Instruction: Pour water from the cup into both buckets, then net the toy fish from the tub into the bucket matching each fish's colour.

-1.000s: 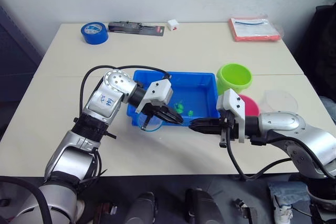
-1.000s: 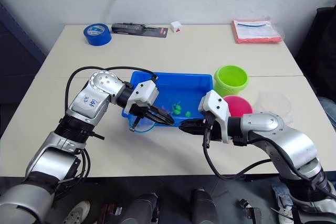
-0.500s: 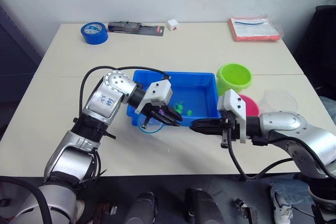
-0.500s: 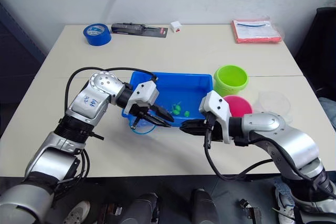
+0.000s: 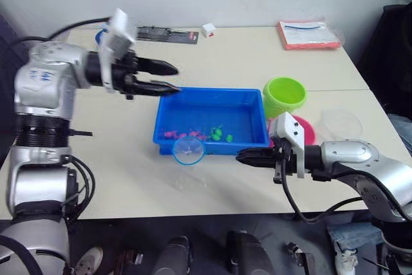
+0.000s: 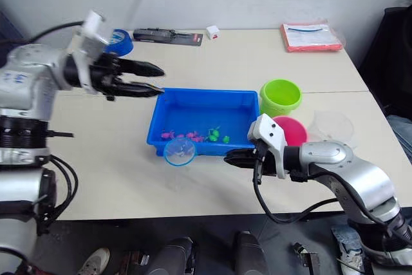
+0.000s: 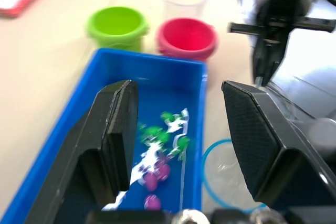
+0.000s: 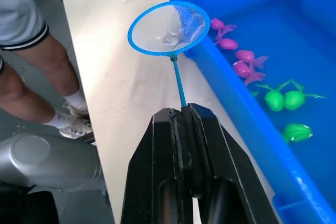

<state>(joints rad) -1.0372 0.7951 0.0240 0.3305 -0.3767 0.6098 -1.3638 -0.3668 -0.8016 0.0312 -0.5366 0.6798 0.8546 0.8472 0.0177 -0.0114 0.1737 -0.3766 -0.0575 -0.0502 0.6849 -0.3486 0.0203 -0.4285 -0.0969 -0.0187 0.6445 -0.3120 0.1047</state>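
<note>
The blue tub (image 5: pixel 212 89) sits mid-table with pink toy fish (image 5: pixel 175 134) and green toy fish (image 5: pixel 219 135) in it. My right gripper (image 5: pixel 241 157) is shut on the net's thin handle (image 8: pixel 178 82). The net's light-blue hoop (image 5: pixel 188 150) lies just outside the tub's front wall, low over the table. My left gripper (image 5: pixel 178 76) is open and empty, raised above the tub's back-left corner. The lime green bucket (image 5: pixel 286 94) and the pink bucket (image 5: pixel 307 131) stand right of the tub. The clear cup (image 5: pixel 341 123) is beside the pink bucket.
Along the far edge lie a blue tape roll (image 6: pixel 120 38), a black tool pack (image 5: pixel 166 33), a small white box (image 5: pixel 208 29) and a red folder (image 5: pixel 309 35). A person's bare legs (image 8: pixel 31 77) stand by the table's front edge.
My left gripper opened, left the net's hoop at the tub's front-left and swung up to the back left. The right gripper kept its hold on the net.
</note>
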